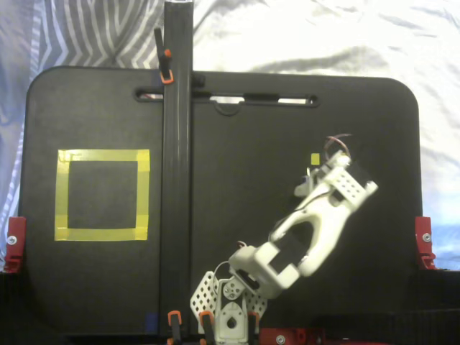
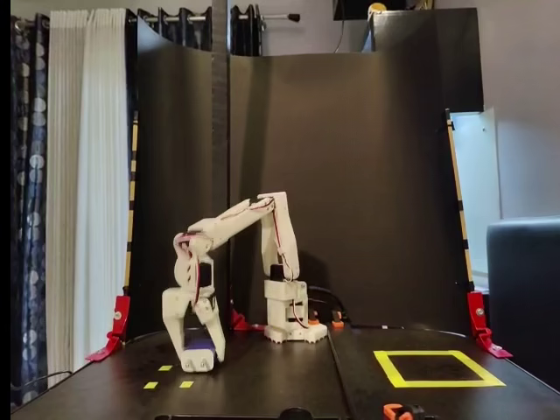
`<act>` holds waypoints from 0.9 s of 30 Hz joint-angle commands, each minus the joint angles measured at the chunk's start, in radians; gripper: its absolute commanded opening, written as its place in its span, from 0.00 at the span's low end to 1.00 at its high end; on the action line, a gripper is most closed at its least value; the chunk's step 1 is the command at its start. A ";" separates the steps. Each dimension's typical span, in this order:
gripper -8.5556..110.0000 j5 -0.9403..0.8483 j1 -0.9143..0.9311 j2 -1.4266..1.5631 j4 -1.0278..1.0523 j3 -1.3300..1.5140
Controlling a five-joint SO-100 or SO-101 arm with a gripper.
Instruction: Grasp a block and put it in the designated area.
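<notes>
Grasp step: gripper clenched on the block at board level; next, lift and carry to the designated area.

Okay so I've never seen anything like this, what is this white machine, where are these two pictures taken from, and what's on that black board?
It is a small white robot arm with a two-finger gripper. One fixed view looks straight down on the black board; the other stands at table level, facing the arm. In that level view the gripper's fingers are closed around a small dark blue block, low at the board. From above the arm hides the block. The large yellow tape square is the designated area, empty, on the far side of the board from the block. Tiny yellow tape marks lie near the gripper.
</notes>
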 commanded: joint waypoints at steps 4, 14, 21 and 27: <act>0.24 0.064 -0.046 0.140 0.054 -0.008; 0.24 0.199 -0.153 0.239 0.143 -0.029; 0.24 0.308 -0.241 0.247 0.238 -0.115; 0.24 0.434 -0.351 0.250 0.235 -0.124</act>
